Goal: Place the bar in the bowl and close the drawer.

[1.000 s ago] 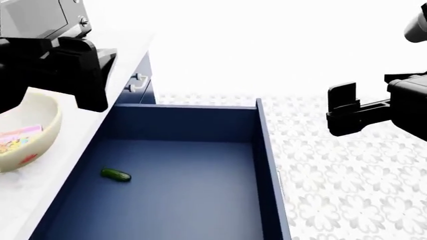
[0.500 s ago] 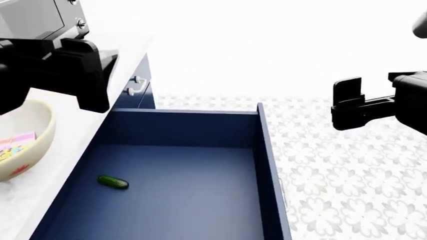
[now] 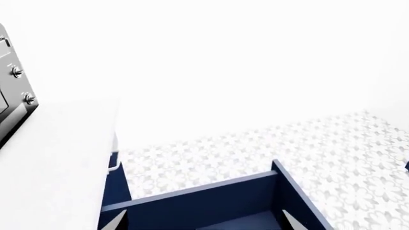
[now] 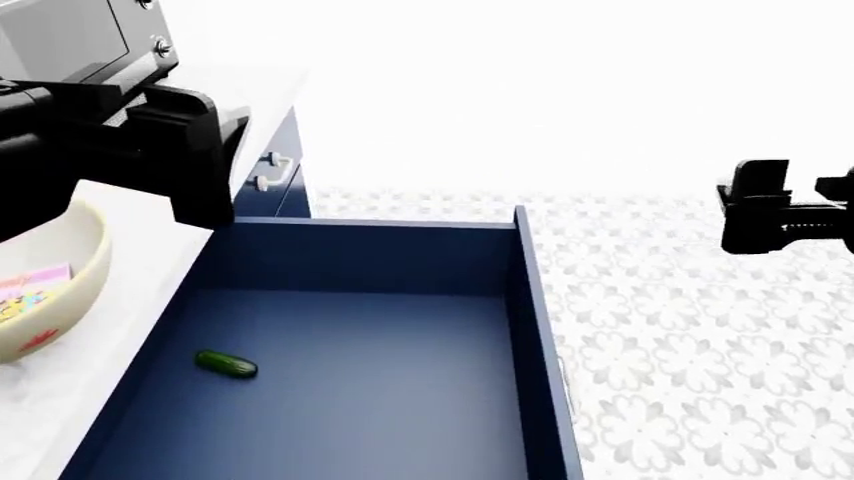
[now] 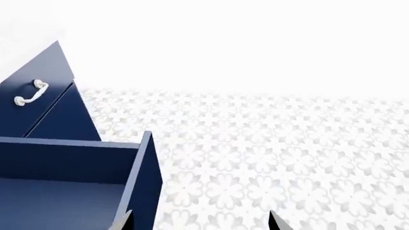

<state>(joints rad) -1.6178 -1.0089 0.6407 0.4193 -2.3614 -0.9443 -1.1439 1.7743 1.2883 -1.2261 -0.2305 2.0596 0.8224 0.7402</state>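
Bar (image 4: 30, 285) inside bowl (image 4: 67, 300) on white counter (image 4: 54, 395); drawer (image 4: 400, 260) pulled out, with cucumber (image 4: 227, 364) on its floor. Left gripper (image 3: 201, 223) and right gripper (image 5: 198, 221) both wide apart, holding nothing.

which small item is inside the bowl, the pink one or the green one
The pink and yellow bar lies in the cream bowl; the green cucumber sits on the open drawer's blue floor.

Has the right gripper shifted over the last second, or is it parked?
Yes. In the head view the right gripper has drawn off to the right, away from the drawer side wall, which has held its place for the last half second.
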